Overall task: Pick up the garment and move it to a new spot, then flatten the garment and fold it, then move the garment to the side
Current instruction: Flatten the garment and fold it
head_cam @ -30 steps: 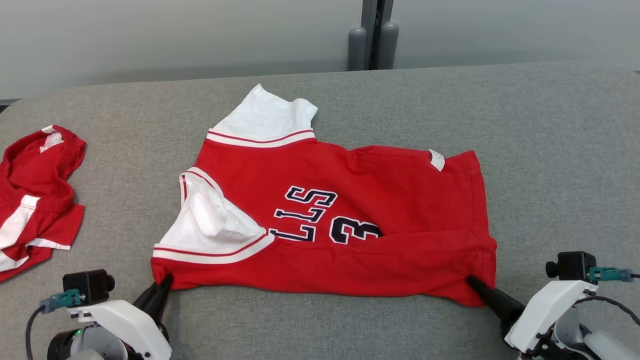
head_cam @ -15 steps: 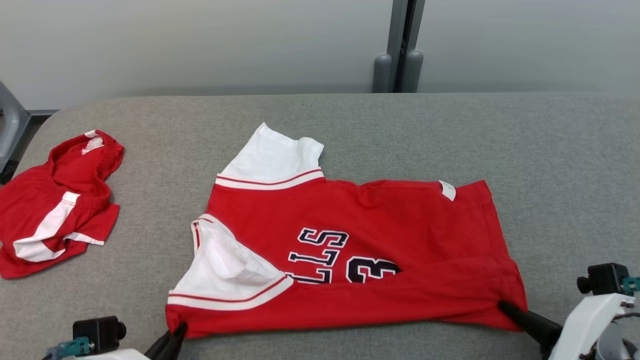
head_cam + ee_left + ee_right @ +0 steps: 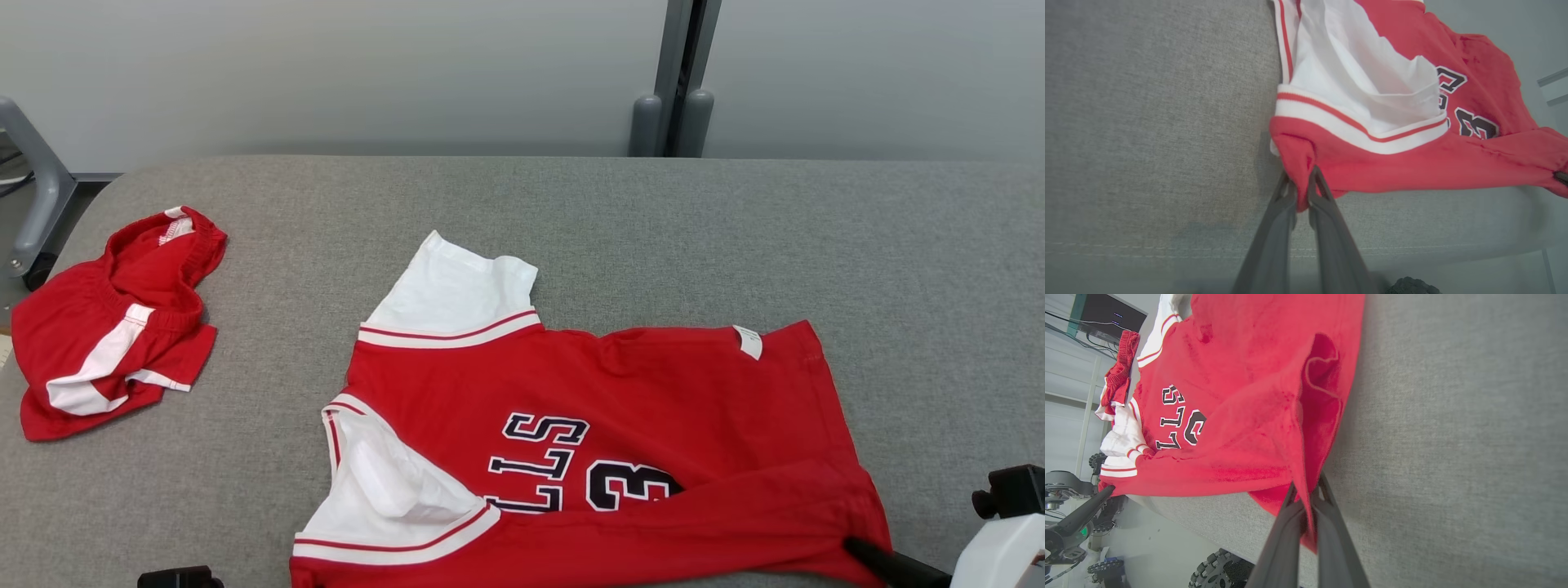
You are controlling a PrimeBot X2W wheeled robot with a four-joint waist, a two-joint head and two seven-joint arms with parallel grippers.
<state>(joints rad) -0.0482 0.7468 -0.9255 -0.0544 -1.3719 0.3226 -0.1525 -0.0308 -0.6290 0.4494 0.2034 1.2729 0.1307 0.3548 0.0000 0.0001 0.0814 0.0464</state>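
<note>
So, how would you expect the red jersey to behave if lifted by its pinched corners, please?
Probably floppy: the jersey wrinkles between the left gripper and right gripper. Likely light, as thin cloth bunches at each pinch.

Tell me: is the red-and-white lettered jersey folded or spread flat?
Partly folded: the red-and-white lettered jersey has its near edge doubled over the number.

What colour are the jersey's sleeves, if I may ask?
Jersey sleeves: white, red-striped cuffs; best in left wrist view.

The left gripper (image 3: 1300, 185) was clamped on a corner of the garment (image 3: 1412, 163), cloth pinched at its tips; the right gripper (image 3: 1306, 494) gripped likewise.
</note>
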